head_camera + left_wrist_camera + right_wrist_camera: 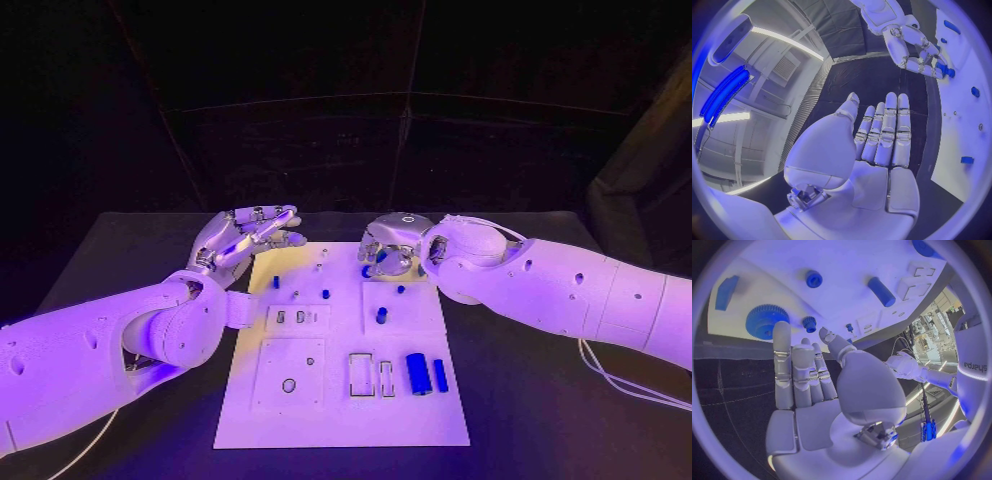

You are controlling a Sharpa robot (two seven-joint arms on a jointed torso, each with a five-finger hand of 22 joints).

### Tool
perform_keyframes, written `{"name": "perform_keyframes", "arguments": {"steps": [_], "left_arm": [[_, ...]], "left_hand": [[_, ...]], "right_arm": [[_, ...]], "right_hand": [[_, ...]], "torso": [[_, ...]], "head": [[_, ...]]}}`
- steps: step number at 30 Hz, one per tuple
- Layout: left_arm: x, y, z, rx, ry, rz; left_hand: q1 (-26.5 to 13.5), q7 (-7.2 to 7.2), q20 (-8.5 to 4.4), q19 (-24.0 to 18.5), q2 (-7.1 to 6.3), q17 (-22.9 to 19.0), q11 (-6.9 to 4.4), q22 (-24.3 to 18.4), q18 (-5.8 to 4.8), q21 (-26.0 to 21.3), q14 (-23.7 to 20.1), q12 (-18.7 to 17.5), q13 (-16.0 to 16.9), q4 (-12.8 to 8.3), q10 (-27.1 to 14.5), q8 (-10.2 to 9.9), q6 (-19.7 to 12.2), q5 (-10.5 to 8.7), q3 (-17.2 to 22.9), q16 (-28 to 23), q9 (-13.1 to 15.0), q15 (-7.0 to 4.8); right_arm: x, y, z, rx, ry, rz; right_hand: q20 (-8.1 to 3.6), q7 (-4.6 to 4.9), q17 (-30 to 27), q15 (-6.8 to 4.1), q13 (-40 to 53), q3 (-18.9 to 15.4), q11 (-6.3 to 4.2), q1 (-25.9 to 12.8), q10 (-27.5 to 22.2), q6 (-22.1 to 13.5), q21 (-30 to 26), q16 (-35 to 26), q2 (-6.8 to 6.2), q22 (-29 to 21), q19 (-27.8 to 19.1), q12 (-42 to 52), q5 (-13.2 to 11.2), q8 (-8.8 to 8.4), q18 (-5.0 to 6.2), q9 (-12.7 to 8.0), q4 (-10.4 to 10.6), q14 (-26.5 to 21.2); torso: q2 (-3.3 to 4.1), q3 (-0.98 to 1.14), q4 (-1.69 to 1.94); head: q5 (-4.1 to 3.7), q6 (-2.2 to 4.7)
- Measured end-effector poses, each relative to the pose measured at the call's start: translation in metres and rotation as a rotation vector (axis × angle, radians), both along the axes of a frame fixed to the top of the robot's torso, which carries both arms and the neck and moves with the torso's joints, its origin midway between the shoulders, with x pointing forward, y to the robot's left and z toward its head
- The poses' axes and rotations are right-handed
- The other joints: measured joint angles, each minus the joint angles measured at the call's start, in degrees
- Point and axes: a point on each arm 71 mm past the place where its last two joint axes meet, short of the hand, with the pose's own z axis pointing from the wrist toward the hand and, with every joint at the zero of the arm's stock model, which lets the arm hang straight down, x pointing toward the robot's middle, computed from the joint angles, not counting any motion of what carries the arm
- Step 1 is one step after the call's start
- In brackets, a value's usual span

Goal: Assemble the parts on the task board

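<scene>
1. Head view: over the far end of the white task board (340, 400), right hand (392, 250) hovering above small blue parts (381, 315); left hand (245, 238) at the far left corner, fingers spread, empty. Best lowered slowly, squarely onto one part.
2. Left wrist view: left hand (879, 137) flat, holding nothing.
3. Right wrist view: right hand (807, 375) extended, empty; gear (766, 320) and peg (881, 291) clearer here.
</scene>
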Motion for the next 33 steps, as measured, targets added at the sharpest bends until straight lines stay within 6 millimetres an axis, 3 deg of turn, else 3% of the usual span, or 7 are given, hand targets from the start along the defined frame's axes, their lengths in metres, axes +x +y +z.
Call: {"name": "perform_keyframes", "arguments": {"steps": [14, 27, 33], "left_arm": [[0.0013, 0.0005, -0.0011, 0.002, 0.005, -0.003], [0.002, 0.0022, -0.0016, 0.003, 0.007, -0.003], [0.0021, 0.0025, -0.0018, 0.003, 0.008, -0.004]], "left_hand": [[-0.23, 0.0, 0.21, 0.21, 0.23, 0.2, 0.0, -0.23, 0.0, -0.26, 0.2, -0.67, 0.01, -0.32, 0.0, -0.45, 0.0, 0.0, -0.32, -0.29, -0.05, 0.2], [-0.44, 0.0, 0.21, 0.2, 0.44, 0.25, 0.0, -0.28, -0.01, -0.26, 0.2, -0.67, 0.01, -0.31, 0.0, -0.45, 0.0, 0.0, -0.32, -0.29, -0.05, 0.21], [-0.44, 0.0, 0.21, 0.2, 0.44, 0.24, 0.0, -0.28, -0.01, -0.26, 0.2, -0.67, 0.02, -0.31, 0.0, -0.45, 0.0, 0.0, -0.31, -0.29, -0.04, 0.2]], "right_arm": [[0.0022, 0.0013, -0.0037, -0.045, 0.015, -0.007], [0.0038, 0.0012, -0.0051, -0.062, 0.017, -0.014], [0.0047, 0.0037, -0.0059, -0.066, 0.021, -0.012]], "right_hand": [[0.02, 0.0, 2.19, 0.22, 0.0, 1.4, 0.01, 0.46, 0.0, 0.0, 2.87, 2.36, 0.46, 3.17, -0.01, 0.0, 0.0, 0.0, 0.0, -0.01, 0.38, -0.22], [0.21, 0.0, 3.64, 0.43, -0.01, 3.21, 0.01, 0.69, 0.0, 0.0, 4.47, 4.09, 0.69, 4.88, -0.2, 0.0, -0.33, 0.0, -0.01, 0.07, 0.77, -0.02], [0.21, 0.02, 5.49, 0.43, -0.01, 5.13, -0.1, 1.29, 0.75, 0.64, 6.84, 5.9, 1.3, 7.59, -0.2, 0.0, -3.04, 0.0, 0.0, 0.15, 1.69, -0.02]], "torso": [[0.65, -0.21, 0.43], [0.92, -0.23, 0.47], [1.04, -0.28, 0.55]], "head": [[-0.22, -0.49], [-0.6, -0.74], [-0.63, -0.88]]}}
